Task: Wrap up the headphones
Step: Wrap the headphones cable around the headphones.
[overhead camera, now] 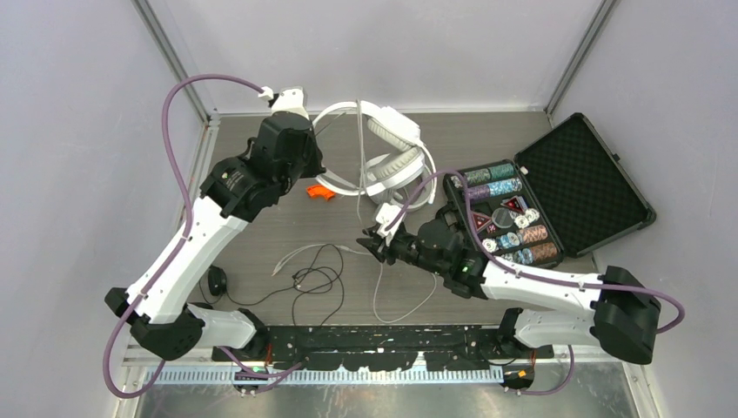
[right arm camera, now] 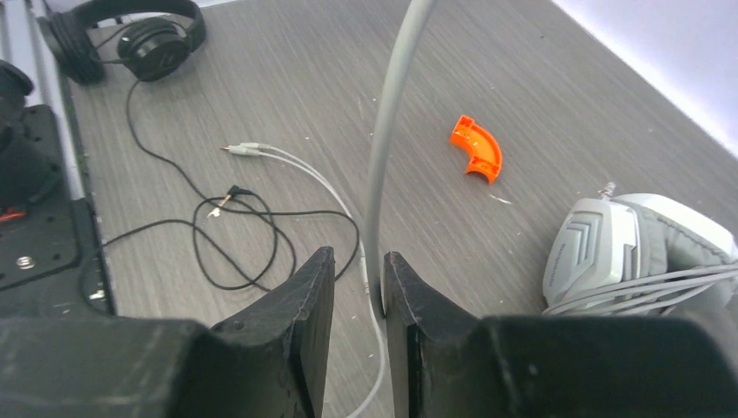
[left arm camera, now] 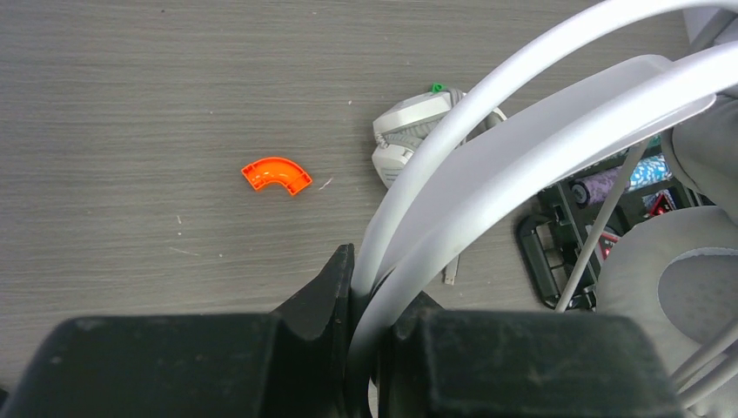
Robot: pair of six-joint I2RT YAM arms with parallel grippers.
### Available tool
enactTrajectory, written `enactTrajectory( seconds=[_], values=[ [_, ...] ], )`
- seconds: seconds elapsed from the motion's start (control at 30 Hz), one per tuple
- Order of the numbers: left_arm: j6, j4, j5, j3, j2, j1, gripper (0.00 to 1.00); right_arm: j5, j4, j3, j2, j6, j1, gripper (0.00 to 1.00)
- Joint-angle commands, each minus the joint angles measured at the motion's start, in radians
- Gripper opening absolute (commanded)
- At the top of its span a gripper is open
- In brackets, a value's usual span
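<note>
The left gripper (left arm camera: 361, 270) is up at the back of the table (overhead camera: 261, 235), clenched on the band of the white headphones (overhead camera: 396, 157) and holding them off the surface. Their white cord (overhead camera: 358, 157) hangs straight down and runs between the fingers of the right gripper (right arm camera: 359, 287). Those jaws stand slightly parted around it, with a gap on one side. The black headphones (right arm camera: 130, 35) lie near the left arm's base, their cord tangled loose. An orange piece (left arm camera: 277, 174) sits nearby, and the case (overhead camera: 583, 165) lies open on the right.
</note>
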Motion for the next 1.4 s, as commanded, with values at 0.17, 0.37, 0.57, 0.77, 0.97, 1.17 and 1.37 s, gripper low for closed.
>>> enactTrajectory(
  seconds=[0.17, 0.37, 0.57, 0.77, 0.97, 1.17, 1.37],
  values=[
    [-0.074, 0.08, 0.04, 0.074, -0.04, 0.005, 0.0, 0.033, 0.458, -0.142, 0.124, -0.052, 0.006, 0.34],
    [-0.083, 0.082, 0.05, 0.071, -0.062, 0.005, 0.0, 0.052, 0.679, -0.22, 0.241, -0.027, 0.006, 0.34],
    [-0.098, 0.075, 0.065, 0.073, -0.081, 0.005, 0.0, 0.065, 0.792, -0.247, 0.315, -0.013, 0.007, 0.22],
    [-0.117, 0.069, 0.082, 0.094, -0.097, 0.008, 0.0, 0.081, 0.845, -0.275, 0.331, 0.016, 0.007, 0.01],
    [-0.117, 0.064, 0.086, 0.09, -0.115, 0.015, 0.0, 0.124, 0.854, -0.294, 0.309, 0.055, 0.005, 0.01],
    [-0.058, 0.055, 0.173, 0.096, -0.136, 0.027, 0.0, 0.172, 0.935, -0.334, 0.302, 0.107, 0.002, 0.01],
    [-0.017, 0.03, 0.332, 0.09, -0.161, 0.033, 0.0, 0.21, 0.954, -0.349, 0.274, 0.128, -0.013, 0.01]
  ],
)
